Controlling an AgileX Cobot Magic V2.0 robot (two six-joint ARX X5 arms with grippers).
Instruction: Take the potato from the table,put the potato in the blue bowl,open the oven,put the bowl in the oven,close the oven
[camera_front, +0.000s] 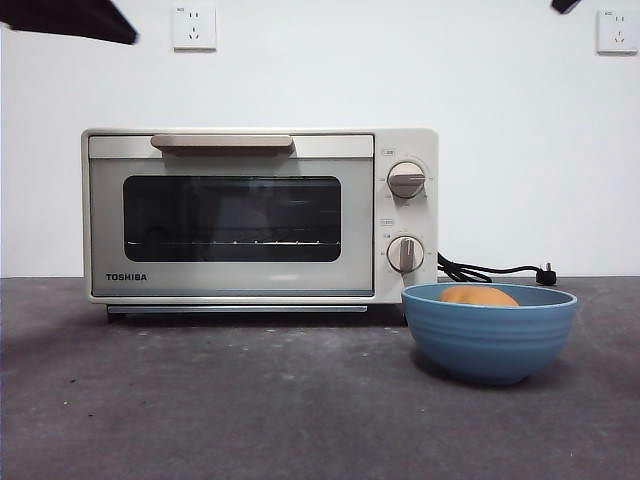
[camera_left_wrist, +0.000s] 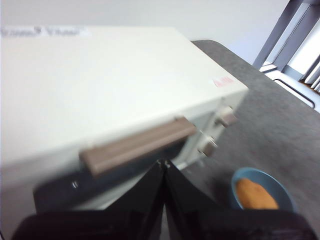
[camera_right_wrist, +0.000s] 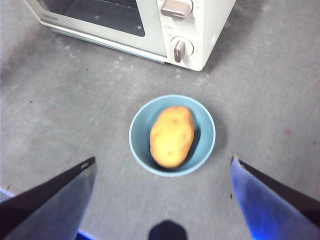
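The potato lies inside the blue bowl, which stands on the table in front of the oven's knob side. The cream oven has its door closed, its beige handle along the top. My left gripper is shut, held above the oven near the handle, and shows as a dark shape at the front view's top left. My right gripper hangs open high over the bowl and potato, holding nothing.
A black cord with plug trails on the table behind the bowl. Two wall sockets sit on the white wall behind the oven. In the left wrist view the table's far edge and a window frame show.
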